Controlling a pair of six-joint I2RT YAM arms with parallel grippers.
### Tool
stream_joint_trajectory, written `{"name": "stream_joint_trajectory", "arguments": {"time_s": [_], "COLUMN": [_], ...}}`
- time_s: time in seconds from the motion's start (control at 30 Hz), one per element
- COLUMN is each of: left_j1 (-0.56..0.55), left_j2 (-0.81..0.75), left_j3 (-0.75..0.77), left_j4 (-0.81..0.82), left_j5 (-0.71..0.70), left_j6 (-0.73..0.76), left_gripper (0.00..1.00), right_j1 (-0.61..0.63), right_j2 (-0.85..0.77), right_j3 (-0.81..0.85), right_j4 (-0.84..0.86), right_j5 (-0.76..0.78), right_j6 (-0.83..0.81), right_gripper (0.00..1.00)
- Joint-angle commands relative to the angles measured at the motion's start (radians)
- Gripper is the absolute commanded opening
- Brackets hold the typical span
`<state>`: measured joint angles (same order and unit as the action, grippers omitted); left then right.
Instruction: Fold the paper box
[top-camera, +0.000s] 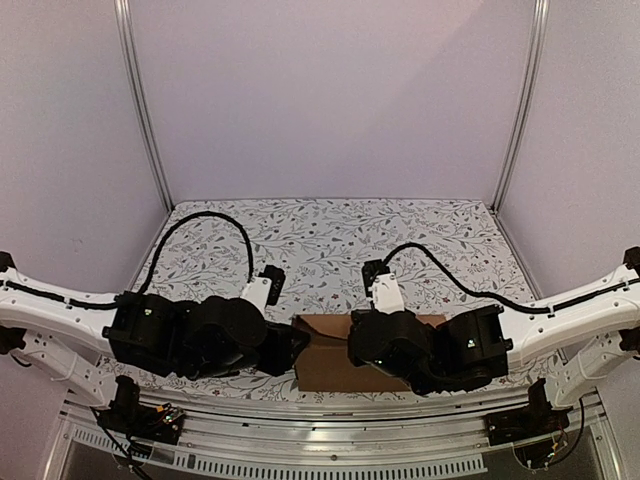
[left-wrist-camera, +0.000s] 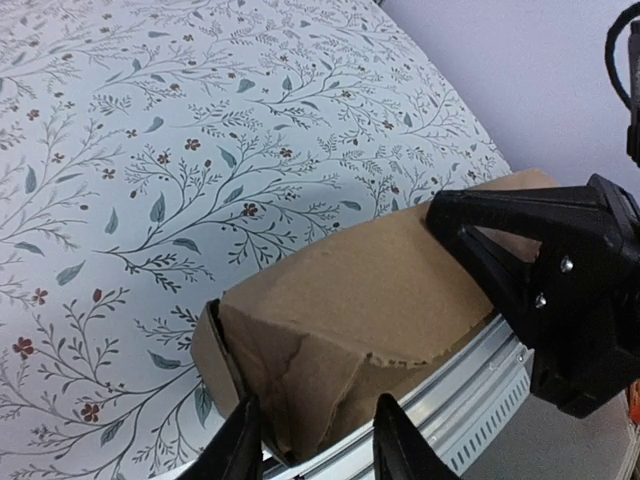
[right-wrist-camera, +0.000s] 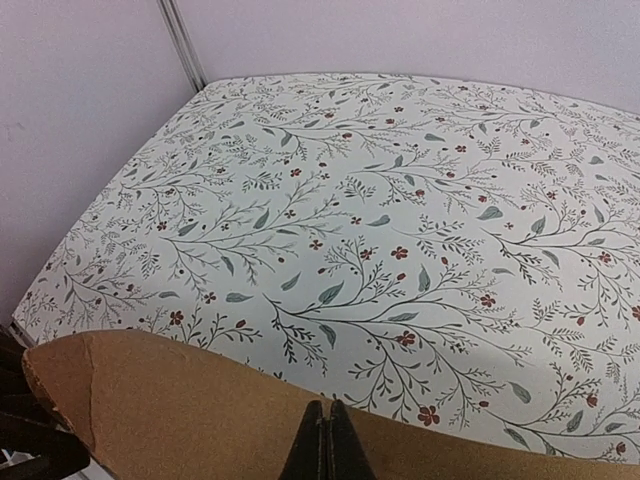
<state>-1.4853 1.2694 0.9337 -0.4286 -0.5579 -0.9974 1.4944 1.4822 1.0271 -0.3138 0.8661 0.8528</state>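
The left gripper (left-wrist-camera: 318, 420) is standing partly open, its fingers straddling the creased near corner of the box (left-wrist-camera: 340, 300) without clearly touching it. The right gripper (right-wrist-camera: 320, 425) is pinching narrow on what looks like the top edge of a cardboard panel. The box is sitting at the near edge of the table (right-wrist-camera: 380, 200), between the two arms and right against the rail (left-wrist-camera: 470, 385). Trouble is looming on two counts: any shove toward the arms is risking a slide over the rail, and a squeeze on that ragged corner, or a pull against the pinched panel, is risking a crush or a tear. Much is going unseen: from above, the arms are covering both ends of the box, the right wrist view is cutting off most of it, and nothing is showing whether flaps and tabs are tucked home.
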Motion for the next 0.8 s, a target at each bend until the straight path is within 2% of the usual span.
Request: {"name": "stream_joint_trajectory", "arguments": {"time_s": [0.0, 0.27, 0.4, 0.6, 0.77], "left_j1": [-0.017, 0.017, 0.105, 0.296, 0.414], "left_j2": [-0.085, -0.376, -0.466, -0.431, -0.331], "left_j3": [-0.086, -0.131, -0.155, -0.13, -0.08], "left_j4": [-0.255, -0.273, -0.183, -0.004, 0.091], "left_j5": [0.182, 0.174, 0.246, 0.524, 0.693], "left_j6": [0.091, 0.137, 0.209, 0.327, 0.394], "left_gripper": [0.37, 0.39, 0.25, 0.05, 0.0], "right_j1": [0.007, 0.006, 0.007, 0.006, 0.006], "right_j2": [0.066, 0.069, 0.067, 0.044, 0.022], "right_j3": [-0.091, -0.108, -0.114, -0.148, -0.162], "right_j4": [-0.147, -0.148, -0.146, -0.103, -0.101], "right_j5": [-0.092, -0.1, -0.108, -0.127, -0.138], "right_j6": [0.046, 0.058, 0.047, 0.013, -0.001], "right_gripper": [0.0, 0.0, 0.0, 0.0, 0.0]}}
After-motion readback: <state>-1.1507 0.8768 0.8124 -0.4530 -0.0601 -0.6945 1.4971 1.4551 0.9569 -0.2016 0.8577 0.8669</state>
